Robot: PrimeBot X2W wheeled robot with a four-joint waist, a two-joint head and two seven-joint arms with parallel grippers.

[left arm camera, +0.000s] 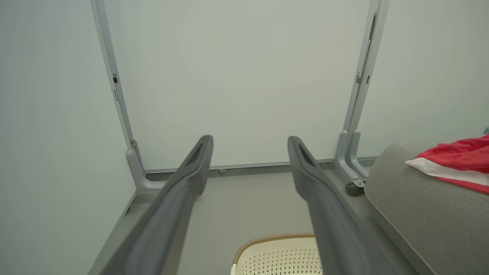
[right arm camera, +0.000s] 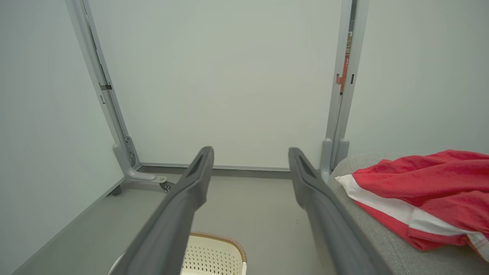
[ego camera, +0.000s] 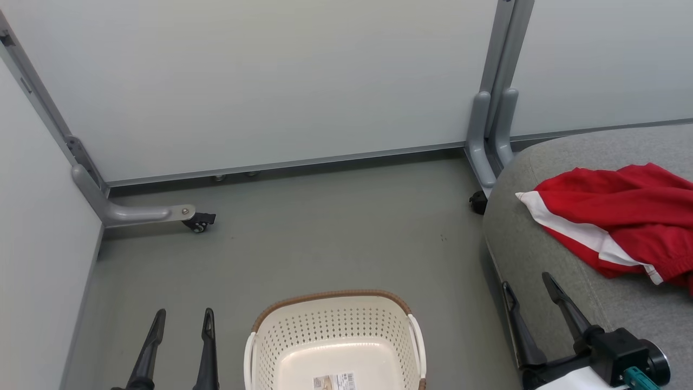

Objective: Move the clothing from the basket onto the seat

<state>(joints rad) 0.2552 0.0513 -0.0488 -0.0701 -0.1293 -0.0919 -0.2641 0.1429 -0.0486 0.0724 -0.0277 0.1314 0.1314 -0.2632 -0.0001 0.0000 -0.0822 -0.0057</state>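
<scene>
Tally from where I stood:

- One basket [ego camera: 335, 325], cream, with two white side handles [ego camera: 417, 338] and one paper label [ego camera: 334, 382] on its bottom.
- One grey seat [ego camera: 541, 254].
- One heap of red clothing [ego camera: 622, 216]. Could not tell how many garments were in it.
- Two grippers, the left gripper [ego camera: 184, 314] and the right gripper [ego camera: 525, 280]. Each had two dark fingers [ego camera: 149, 352], four in all.
- Three pale wall panels [ego camera: 270, 81].
- Two grey upright posts [ego camera: 501, 65] between the panels.
- Two black casters [ego camera: 198, 222], one at each post foot.
</scene>
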